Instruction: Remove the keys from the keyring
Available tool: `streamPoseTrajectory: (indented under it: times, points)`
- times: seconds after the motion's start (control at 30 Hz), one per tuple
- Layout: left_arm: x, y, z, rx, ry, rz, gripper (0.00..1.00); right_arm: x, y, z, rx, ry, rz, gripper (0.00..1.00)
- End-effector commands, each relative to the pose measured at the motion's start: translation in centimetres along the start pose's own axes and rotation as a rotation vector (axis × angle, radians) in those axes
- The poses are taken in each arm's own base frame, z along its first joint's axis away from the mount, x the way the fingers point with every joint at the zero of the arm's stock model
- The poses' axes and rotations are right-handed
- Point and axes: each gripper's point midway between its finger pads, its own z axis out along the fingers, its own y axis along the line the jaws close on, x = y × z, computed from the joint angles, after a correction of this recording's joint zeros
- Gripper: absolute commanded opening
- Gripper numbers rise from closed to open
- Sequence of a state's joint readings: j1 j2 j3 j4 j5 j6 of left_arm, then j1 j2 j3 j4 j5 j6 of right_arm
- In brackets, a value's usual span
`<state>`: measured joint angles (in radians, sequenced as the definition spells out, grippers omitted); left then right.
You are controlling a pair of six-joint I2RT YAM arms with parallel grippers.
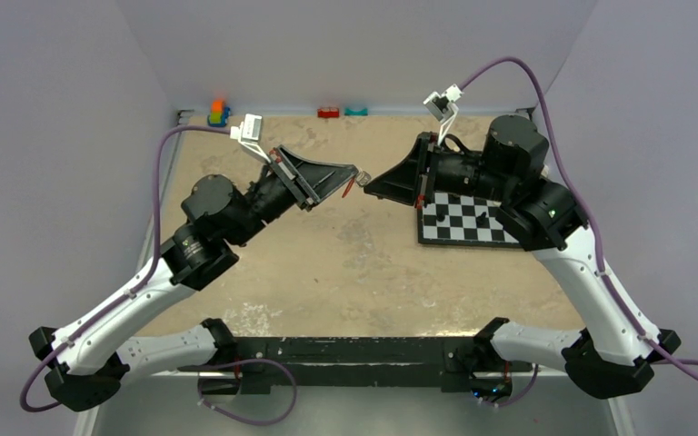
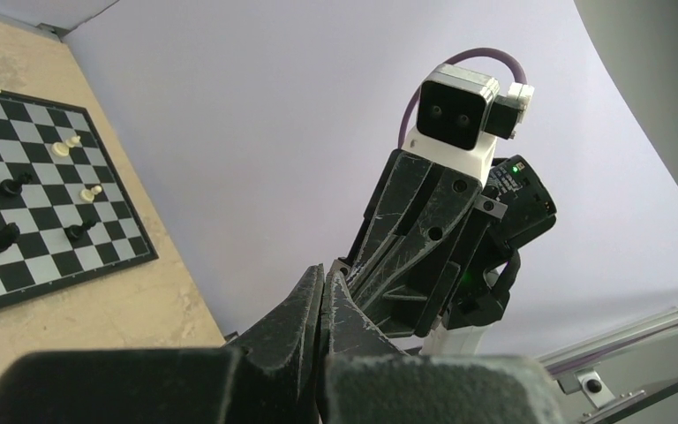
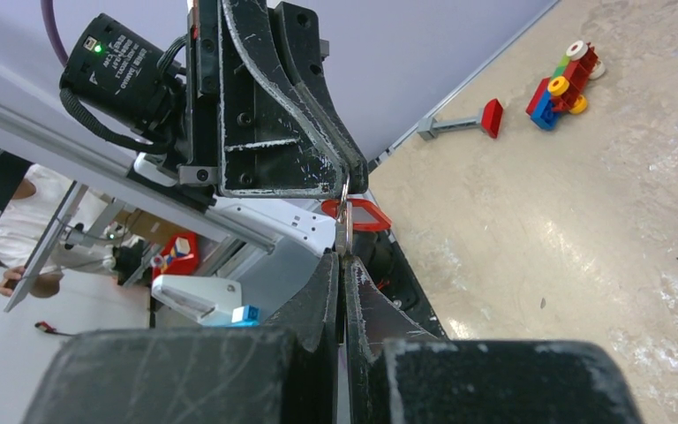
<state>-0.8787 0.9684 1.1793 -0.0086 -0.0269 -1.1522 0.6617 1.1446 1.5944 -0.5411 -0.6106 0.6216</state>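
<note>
Both grippers are raised above the table and meet tip to tip in the top view. In the right wrist view the thin silvery keyring (image 3: 345, 189) hangs at the tip of my left gripper (image 3: 351, 181), which is shut on it. A red-headed key (image 3: 358, 215) dangles from the ring, also seen from above (image 1: 349, 188). A silvery key blade (image 3: 342, 235) runs from the ring down into my right gripper (image 3: 342, 258), which is shut on it. In the left wrist view my left gripper (image 2: 325, 276) is shut and the ring is hidden.
A chessboard (image 1: 468, 222) with several pieces lies under the right arm, also in the left wrist view (image 2: 48, 203). Toy bricks (image 1: 219, 113) and small red (image 1: 329, 113) and teal (image 1: 356, 112) pieces line the far edge. A grey bar with a red end (image 3: 459, 122) lies nearby.
</note>
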Motion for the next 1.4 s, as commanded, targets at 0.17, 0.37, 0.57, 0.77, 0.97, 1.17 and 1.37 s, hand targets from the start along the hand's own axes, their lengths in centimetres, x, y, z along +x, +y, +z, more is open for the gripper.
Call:
streamPoseTrajectory:
  times: [0.17,0.37,0.57,0.77,0.97,1.17,1.37]
  points:
    - [-2.2,-0.2,0.6,0.005,-0.111,-0.006,0.0,1.2,2.1,-0.8,-0.086,0.046,-0.013,0.0]
    - [-2.0,-0.5,0.6,0.015,-0.093,0.003,0.17,1.3,2.1,-0.9,-0.084,0.046,-0.014,0.0]
    - [-1.8,-0.5,0.5,0.009,-0.078,0.024,0.44,1.2,2.1,-0.9,-0.083,0.043,-0.014,0.0]
    - [-1.9,-0.7,0.3,0.012,-0.081,0.039,0.45,1.3,2.1,-1.0,-0.083,0.044,-0.012,0.0]
    - [-2.3,-0.9,-0.5,-0.01,-0.068,0.123,0.46,1.3,2.1,-1.0,-0.082,0.046,-0.01,0.0]
    - [-2.9,-1.6,-1.8,-0.024,-0.043,0.276,0.45,1.5,2.1,-1.1,-0.075,0.052,-0.012,0.0]
    - [-2.8,-2.1,-2.6,-0.033,0.044,0.408,0.42,1.5,2.0,-1.1,-0.072,0.055,-0.01,0.0]
